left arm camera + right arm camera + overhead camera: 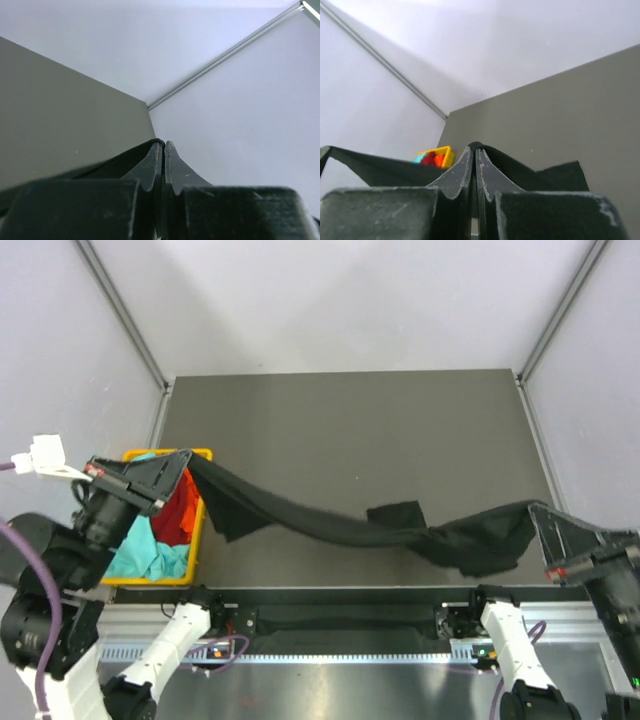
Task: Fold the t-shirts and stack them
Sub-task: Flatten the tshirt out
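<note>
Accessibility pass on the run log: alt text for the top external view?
A black shirt hangs stretched between the left gripper and the right gripper, both shut on it, sagging toward the table. At the left, a yellow basket holds a teal shirt and a red shirt.

Black t-shirt [330, 525]: it is hanging unfolded above the table [350, 420], stretched from left to right. The left gripper [187, 457] is pinching one end and the right gripper [534, 508] the other. The middle is sagging low, and the right part is bunching in loose folds.

Teal t-shirt [150, 560] and red t-shirt [175, 512]: both are lying crumpled together inside the yellow basket [150, 582].
</note>
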You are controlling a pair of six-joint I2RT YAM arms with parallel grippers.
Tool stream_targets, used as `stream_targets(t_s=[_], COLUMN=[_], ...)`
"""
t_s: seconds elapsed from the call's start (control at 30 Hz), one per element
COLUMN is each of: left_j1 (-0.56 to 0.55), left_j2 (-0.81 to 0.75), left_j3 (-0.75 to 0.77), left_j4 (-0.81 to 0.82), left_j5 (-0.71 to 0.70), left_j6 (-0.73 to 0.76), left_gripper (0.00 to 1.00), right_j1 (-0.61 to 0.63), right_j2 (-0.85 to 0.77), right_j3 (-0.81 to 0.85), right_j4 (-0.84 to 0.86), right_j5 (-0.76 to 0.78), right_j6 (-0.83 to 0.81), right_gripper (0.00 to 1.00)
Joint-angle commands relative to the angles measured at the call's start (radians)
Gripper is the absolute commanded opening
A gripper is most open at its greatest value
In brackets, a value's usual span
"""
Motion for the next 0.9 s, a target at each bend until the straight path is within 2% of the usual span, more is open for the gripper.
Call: stream_targets(t_s=[0.0, 0.13, 0.17, 0.23, 0.27, 0.3, 0.37, 0.4, 0.43, 0.47, 0.5, 0.53, 0.57, 0.6, 0.63, 0.67, 0.7, 0.73, 0.77, 0.83, 0.87], left_j1=[0.006, 0.006, 0.006, 0.006, 0.006, 0.006, 0.006, 0.004, 0.006, 0.01, 0.012, 0.012, 0.012, 0.013, 0.012, 0.012, 0.01, 0.01, 0.009, -0.003, -0.014], left_j2=[0.083, 0.23, 0.267, 0.388, 0.432, 0.483, 0.652, 0.714, 0.847, 0.915, 0.977, 1.079, 1.123, 1.16, 1.21, 1.22, 1.22, 1.183, 1.156, 1.034, 0.98], left_j3=[-0.09, -0.176, -0.182, -0.187, -0.187, -0.169, -0.07, -0.017, 0.046, 0.2, 0.282, 0.361, 0.517, 0.593, 0.662, 0.749, 0.759, 0.752, 0.69, 0.573, 0.407], left_j4=[0.03, 0.171, 0.198, 0.273, 0.358, 0.397, 0.483, 0.497, 0.503, 0.502, 0.494, 0.488, 0.48, 0.45, 0.437, 0.428, 0.422, 0.424, 0.428, 0.448, 0.489], left_j5=[-0.039, -0.084, -0.093, -0.103, -0.105, -0.132, -0.143, -0.146, -0.133, -0.081, -0.074, -0.07, -0.061, -0.062, -0.068, -0.073, -0.091, -0.102, -0.104, -0.142, -0.157], left_j6=[0.035, 0.069, 0.07, 0.058, 0.052, 0.04, 0.036, 0.044, 0.041, 0.038, 0.042, 0.043, 0.038, 0.039, 0.046, 0.053, 0.07, 0.079, 0.088, 0.125, 0.138], left_gripper=[0.0, 0.0, 0.0, 0.0, 0.0, 0.0, 0.0, 0.0, 0.0, 0.0, 0.0, 0.0, 0.0, 0.0, 0.0, 0.0, 0.0, 0.0, 0.0, 0.0, 0.0], right_j1=[0.009, 0.009, 0.009, 0.009, 0.009, 0.01, 0.025, 0.027, 0.028, 0.028, 0.028, 0.028, 0.022, 0.015, 0.006, -0.008, -0.014, -0.017, -0.016, -0.018, -0.016], right_j2=[0.094, 0.176, 0.205, 0.31, 0.349, 0.443, 0.56, 0.685, 0.755, 0.822, 0.961, 1.028, 1.088, 1.158, 1.158, 1.133, 1.034, 0.974, 0.917, 0.799, 0.768], right_j3=[-0.104, -0.351, -0.38, -0.409, -0.408, -0.397, -0.293, -0.237, -0.089, 0.007, 0.114, 0.353, 0.474, 0.568, 0.621, 0.582, 0.508, 0.322, 0.245, 0.122, 0.097], right_j4=[0.107, 0.336, 0.429, 0.508, 0.581, 0.605, 0.644, 0.643, 0.636, 0.605, 0.574, 0.541, 0.49, 0.484, 0.497, 0.564, 0.612, 0.666, 0.739, 0.746, 0.72], right_j5=[-0.027, 0.007, 0.009, 0.039, 0.049, 0.061, 0.137, 0.165, 0.193, 0.191, 0.194, 0.196, 0.191, 0.182, 0.158, 0.153, 0.15, 0.159, 0.165, 0.185, 0.199], right_j6=[0.047, 0.049, 0.055, 0.055, 0.05, 0.047, 0.007, -0.008, -0.023, -0.052, -0.063, -0.08, -0.082, -0.079, -0.073, -0.066, -0.063, -0.057, -0.062, -0.085, -0.12], right_gripper=[0.0, 0.0, 0.0, 0.0, 0.0, 0.0, 0.0, 0.0, 0.0, 0.0, 0.0, 0.0, 0.0, 0.0, 0.0, 0.0, 0.0, 0.0, 0.0, 0.0, 0.0])
